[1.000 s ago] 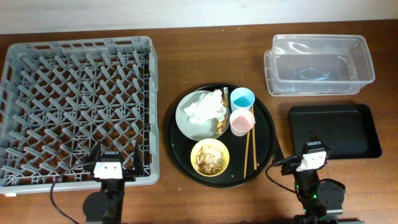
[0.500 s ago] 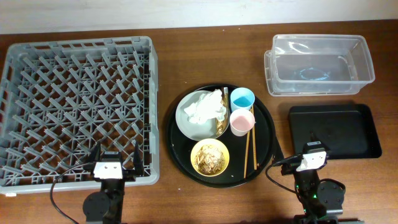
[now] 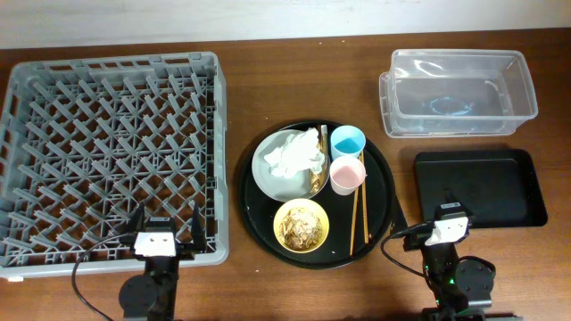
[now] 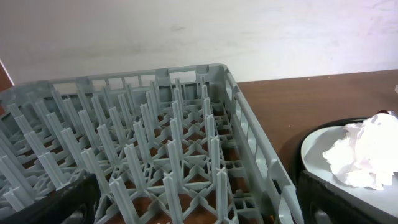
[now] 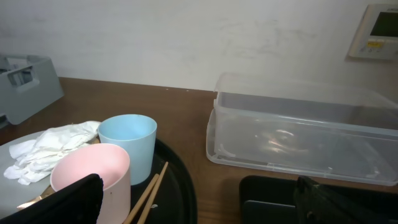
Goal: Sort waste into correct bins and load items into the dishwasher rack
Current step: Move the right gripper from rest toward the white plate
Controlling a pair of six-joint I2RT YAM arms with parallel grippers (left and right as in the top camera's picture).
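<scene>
On a round black tray (image 3: 268, 234) sit a pale grey plate (image 3: 266, 183) holding a crumpled white napkin (image 3: 299, 153), a light-blue cup (image 3: 347, 141), a pink cup (image 3: 346, 175), a yellow bowl (image 3: 326, 227) of beige-brown food scraps (image 3: 302, 226), and wooden chopsticks (image 3: 359, 214). The grey dishwasher rack (image 3: 219, 134) lies at the left with nothing in it. The clear tub (image 3: 459, 55) and the black rectangular tray (image 3: 486, 183) are at the right. My left gripper (image 3: 165, 227) is open over the rack's near edge (image 4: 199, 199). My right gripper (image 3: 446, 218) is open and empty (image 5: 199, 199).
The right wrist view shows the pink cup (image 5: 93, 171), the blue cup (image 5: 127, 146) and the chopsticks (image 5: 149, 193) at left, and the tub (image 5: 298, 130) ahead. The left wrist view shows the rack pegs (image 4: 155, 143) and the napkin (image 4: 367, 152) at right.
</scene>
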